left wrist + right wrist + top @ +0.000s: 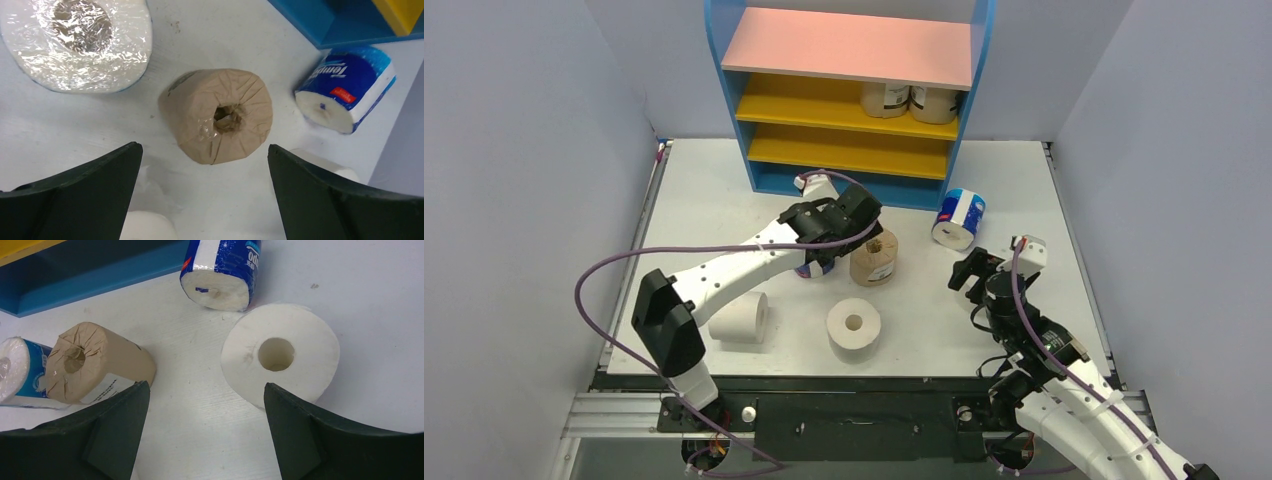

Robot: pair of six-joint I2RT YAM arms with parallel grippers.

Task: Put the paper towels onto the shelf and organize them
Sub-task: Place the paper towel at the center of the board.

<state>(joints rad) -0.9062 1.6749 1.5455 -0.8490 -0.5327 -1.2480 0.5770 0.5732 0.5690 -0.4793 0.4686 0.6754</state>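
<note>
Pickup looks to be the step in hand: the left end effector point(862, 226) hovers over the tan roll point(874, 258) that stands on end just in front of the shelf point(729, 60). Its jaws are spread about as wide as they go and hold nothing. From its wrist view the roll sits nicely centred between the two fingers. I would bring it straight down without drifting, set the fingers on opposite sides of the round wall, and close gently. The paper wrapper looks crinkled and soft, and I'd expect it to squash or slip under a hard pinch. Lift it well clear before swinging toward the shelf. Aim for the gap beside the two tan rolls point(886, 99) at the right end of the upper yellow board, keeping like with like.

The right end effector point(972, 272), farther out from the shelf and to its right, is also open and empty, with a white roll point(280, 357) below it. A blue roll point(959, 218) lies on its side by the shelf's right front corner, out of the way.

The worktop point(704, 200) is white, matte and faintly scuffed, so a roll on its side could wander. Pale grey walls point(524, 150) close in beside and behind the shelf, leaving little swing room.
</note>
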